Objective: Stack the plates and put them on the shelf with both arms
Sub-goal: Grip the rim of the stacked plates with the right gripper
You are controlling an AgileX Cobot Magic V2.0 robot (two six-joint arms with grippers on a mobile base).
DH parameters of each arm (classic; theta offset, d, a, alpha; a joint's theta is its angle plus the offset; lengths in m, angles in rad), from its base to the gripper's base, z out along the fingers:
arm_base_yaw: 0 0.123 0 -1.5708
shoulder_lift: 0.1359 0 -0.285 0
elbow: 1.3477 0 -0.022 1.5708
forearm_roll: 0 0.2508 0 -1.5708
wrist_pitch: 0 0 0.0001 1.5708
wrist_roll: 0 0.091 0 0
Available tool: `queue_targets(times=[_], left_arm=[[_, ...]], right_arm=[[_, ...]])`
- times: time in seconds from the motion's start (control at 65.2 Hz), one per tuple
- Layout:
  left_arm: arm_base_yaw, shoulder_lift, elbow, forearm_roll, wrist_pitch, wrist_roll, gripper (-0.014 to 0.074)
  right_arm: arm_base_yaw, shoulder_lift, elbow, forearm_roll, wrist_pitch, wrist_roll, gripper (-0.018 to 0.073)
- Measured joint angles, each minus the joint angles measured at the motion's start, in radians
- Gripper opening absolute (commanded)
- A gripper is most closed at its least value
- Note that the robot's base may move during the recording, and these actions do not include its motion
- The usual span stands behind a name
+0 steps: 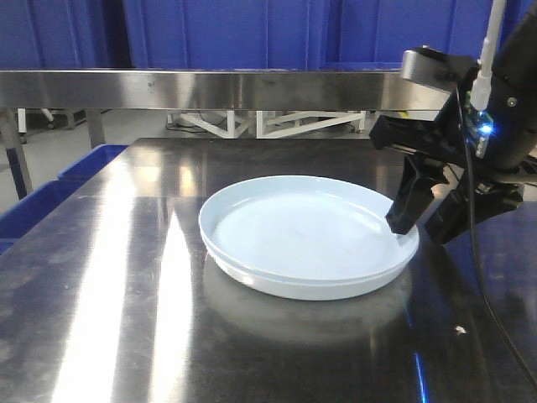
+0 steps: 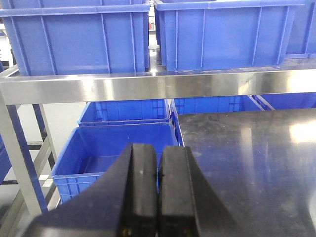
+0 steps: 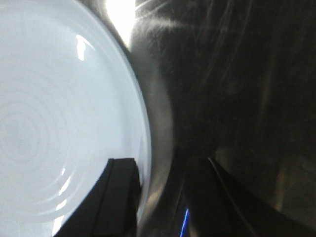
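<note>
The shelf (image 2: 148,86) runs as a steel rail along the far edge of the table (image 1: 101,294), with big blue crates (image 2: 222,34) above and below it, so any lift has to carry its load up and over that rail. A low or tilted approach could knock the load against it. The plates (image 1: 302,231) sit in the middle of the table, one nested in the other, with the lower rim showing just under the upper one. Because they are glossy and only resting together, the top one could slide off if the stack tips. The right gripper (image 1: 417,227) is down at the stack's right edge, spread open and holding nothing. One finger (image 3: 118,197) is over the inside of the rim and the other is outside it above the table. If it closes on the upper rim alone, it would probably lift only the top plate. A pinch on one side would also let the far side sag. The left gripper (image 2: 158,197) is off by the table's left edge, facing the shelf, with its fingers pressed together and empty. That leaves the opposite rim unsupported, which looks like the main risk.
</note>
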Motion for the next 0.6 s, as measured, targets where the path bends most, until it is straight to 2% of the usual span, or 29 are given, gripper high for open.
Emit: queue_targets(times=[0.491, 0.598], left_arm=[[0.0, 0.0, 0.0, 0.0, 0.0, 0.0, 0.0082], [0.0, 0.0, 0.0, 0.0, 0.0, 0.0, 0.0082]], right_arm=[[0.054, 0.019, 0.0, 0.0, -0.068, 0.015, 0.0368], [0.061, 0.021, 0.0, 0.0, -0.075, 0.015, 0.0331]])
